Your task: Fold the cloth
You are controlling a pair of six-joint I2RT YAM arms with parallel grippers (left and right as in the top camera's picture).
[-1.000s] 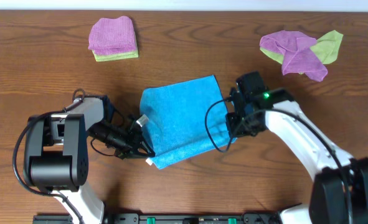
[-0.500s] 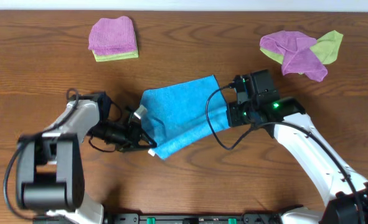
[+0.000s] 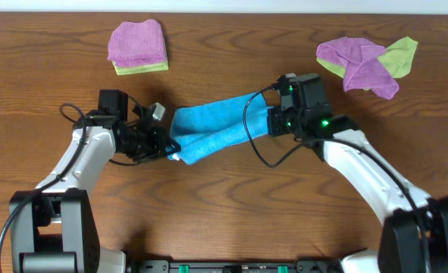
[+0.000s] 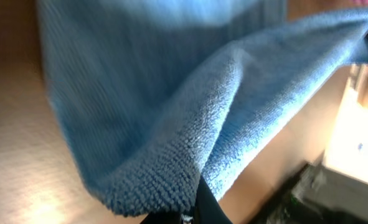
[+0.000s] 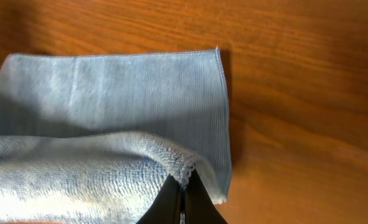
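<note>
The sky-blue cloth (image 3: 216, 125) is in the middle of the table, its near edge lifted and carried over toward the far edge, so it forms a narrow band. My left gripper (image 3: 166, 145) is shut on the cloth's left near corner (image 4: 171, 186). My right gripper (image 3: 273, 121) is shut on the right near corner (image 5: 185, 169), which hangs above the flat lower layer (image 5: 121, 87). Both held corners are a little above the table.
A folded purple cloth on a light green one (image 3: 137, 47) lies at the far left. A loose heap of purple and light green cloths (image 3: 368, 64) lies at the far right. The wooden table (image 3: 231, 212) runs to the front edge.
Both grippers have moved away from the front edge toward the far side, carrying the cloth's near edge up and over. The visible blue area has shrunk from a square to a narrow band.
</note>
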